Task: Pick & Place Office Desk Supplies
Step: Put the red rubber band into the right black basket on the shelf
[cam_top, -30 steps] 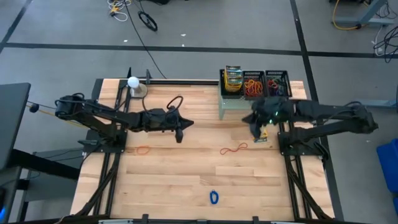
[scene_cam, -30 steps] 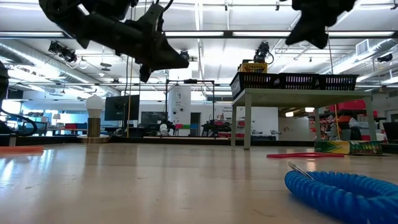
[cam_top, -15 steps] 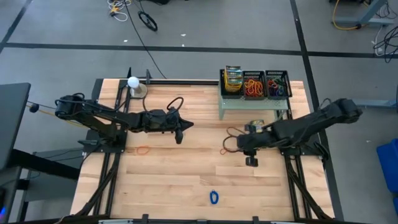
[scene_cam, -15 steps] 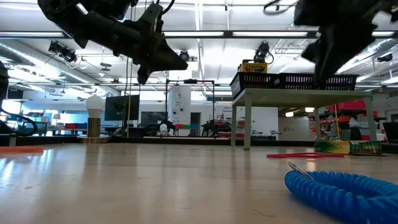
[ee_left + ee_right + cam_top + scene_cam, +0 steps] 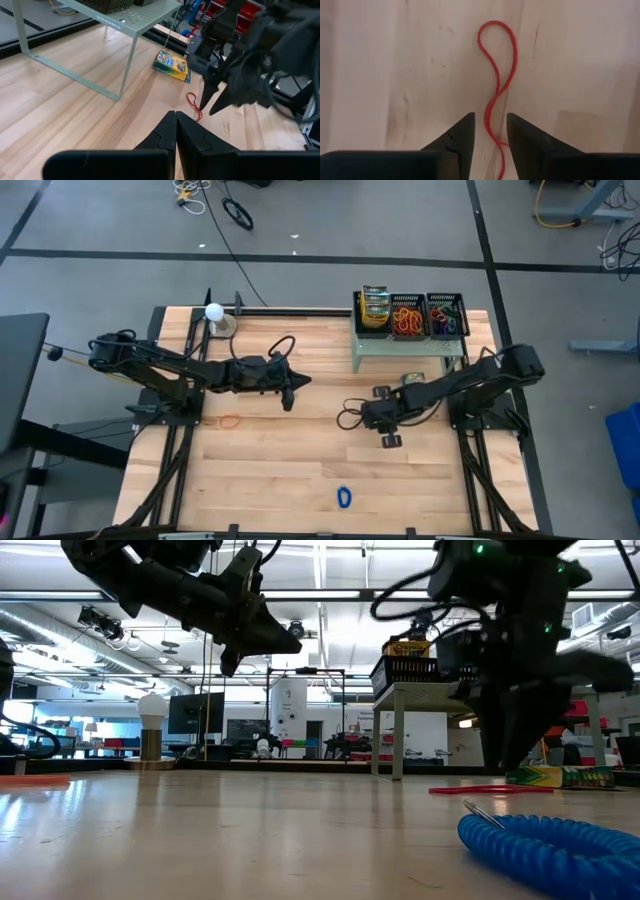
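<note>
A red rubber band (image 5: 498, 75) lies flat on the wooden table in a twisted loop. My right gripper (image 5: 489, 131) points down over its near end, open, one finger on each side of the strand; the left wrist view shows its tips (image 5: 206, 110) just above the band (image 5: 191, 101). A yellow-and-green crayon box (image 5: 172, 65) lies flat by the pale green shelf (image 5: 405, 348). On the shelf stand black mesh trays (image 5: 407, 315). My left gripper (image 5: 289, 387) hangs shut and empty over the table's middle left.
An orange rubber band (image 5: 231, 421) lies at the left. A blue coiled loop (image 5: 344, 497) lies near the front edge. A white ball on a stand (image 5: 214, 313) is at the far left corner. A black cable loops by the left wrist.
My right gripper has swung from beside the shelf toward the table's middle and near side. It has sunk low and tipped to point down over the red rubber band. The band has not moved.
</note>
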